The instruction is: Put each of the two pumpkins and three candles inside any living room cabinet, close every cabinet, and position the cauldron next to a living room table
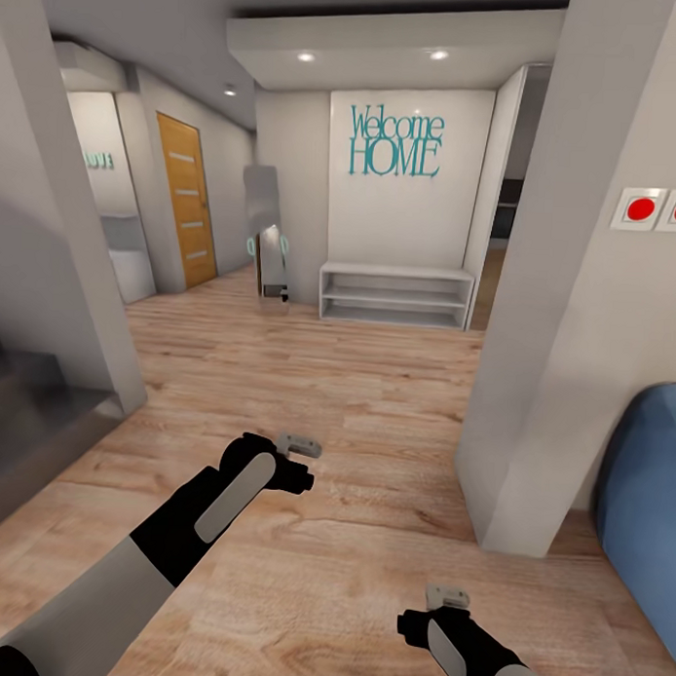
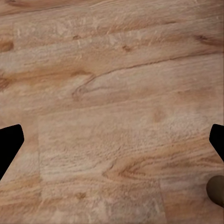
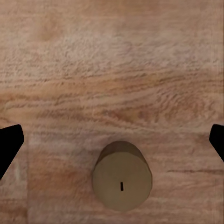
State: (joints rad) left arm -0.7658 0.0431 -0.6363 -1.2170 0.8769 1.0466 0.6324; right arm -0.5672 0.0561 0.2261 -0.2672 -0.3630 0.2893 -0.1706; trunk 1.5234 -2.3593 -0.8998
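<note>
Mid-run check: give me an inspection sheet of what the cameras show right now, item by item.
Surface: bare wood plank floor.
Job's things: one candle standing upright on the floor, seen from above between the open fingers of the right hand.
Clutter: nothing seen.
Hands: left hand open over bare floor, holding nothing; right hand open, holding nothing.
Cables: nothing seen.
Surroundings: white open shelf bench under a "Welcome HOME" sign; orange door; blue seat.
</note>
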